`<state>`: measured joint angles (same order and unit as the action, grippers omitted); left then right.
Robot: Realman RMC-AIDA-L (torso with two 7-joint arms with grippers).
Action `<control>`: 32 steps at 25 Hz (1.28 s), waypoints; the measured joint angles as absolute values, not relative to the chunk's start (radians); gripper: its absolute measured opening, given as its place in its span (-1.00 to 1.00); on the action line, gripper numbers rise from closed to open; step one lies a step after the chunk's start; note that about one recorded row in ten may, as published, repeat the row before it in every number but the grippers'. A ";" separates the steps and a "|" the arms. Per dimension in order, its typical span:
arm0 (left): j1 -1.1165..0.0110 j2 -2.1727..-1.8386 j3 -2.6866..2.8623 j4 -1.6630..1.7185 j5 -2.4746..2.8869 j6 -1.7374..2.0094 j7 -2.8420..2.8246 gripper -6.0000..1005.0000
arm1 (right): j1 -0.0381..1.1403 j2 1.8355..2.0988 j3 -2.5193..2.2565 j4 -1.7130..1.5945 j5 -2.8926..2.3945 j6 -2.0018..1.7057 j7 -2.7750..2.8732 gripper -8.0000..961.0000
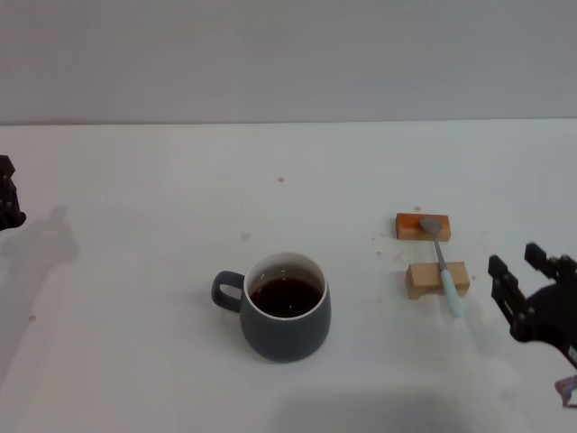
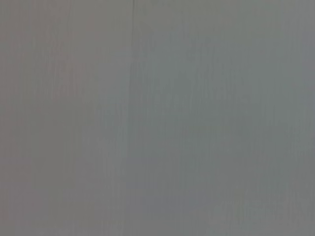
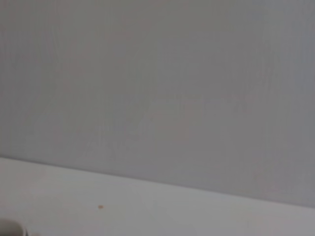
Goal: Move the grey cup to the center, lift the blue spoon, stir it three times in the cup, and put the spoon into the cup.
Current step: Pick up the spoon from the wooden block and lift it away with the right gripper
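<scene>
The grey cup (image 1: 286, 327) stands upright near the middle of the white table, its handle pointing to my left, with dark liquid inside. To its right, the blue spoon (image 1: 444, 269) lies across two small wooden blocks, bowl on the far block and pale blue handle sticking out past the near one. My right gripper (image 1: 517, 262) hovers open just right of the spoon's handle end, holding nothing. My left gripper (image 1: 7, 194) shows only partly at the far left edge, well away from the cup.
The far wooden block (image 1: 415, 226) is orange-brown and the near block (image 1: 425, 279) is lighter. Small specks (image 1: 280, 179) dot the table (image 1: 135, 361). A grey wall rises behind the table's far edge. The left wrist view shows only plain grey.
</scene>
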<state>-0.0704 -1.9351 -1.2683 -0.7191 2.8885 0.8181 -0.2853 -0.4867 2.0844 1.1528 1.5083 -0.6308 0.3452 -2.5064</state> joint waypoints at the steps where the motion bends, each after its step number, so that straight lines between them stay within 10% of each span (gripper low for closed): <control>1: -0.069 -1.934 -1.267 -0.721 2.888 0.818 -0.285 -0.99 | -0.493 2.084 1.149 1.504 -0.631 0.344 -2.507 -0.12; 32: -0.008 -1.905 -1.249 -0.859 2.888 0.729 -0.277 -0.99 | -0.379 2.075 1.155 1.258 -0.582 0.528 -2.510 -0.09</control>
<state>-0.0083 -1.9046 -1.2486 -0.8590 2.8885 0.7293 -0.2774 -0.3787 2.0747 1.1552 1.2577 -0.5817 0.5277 -2.5097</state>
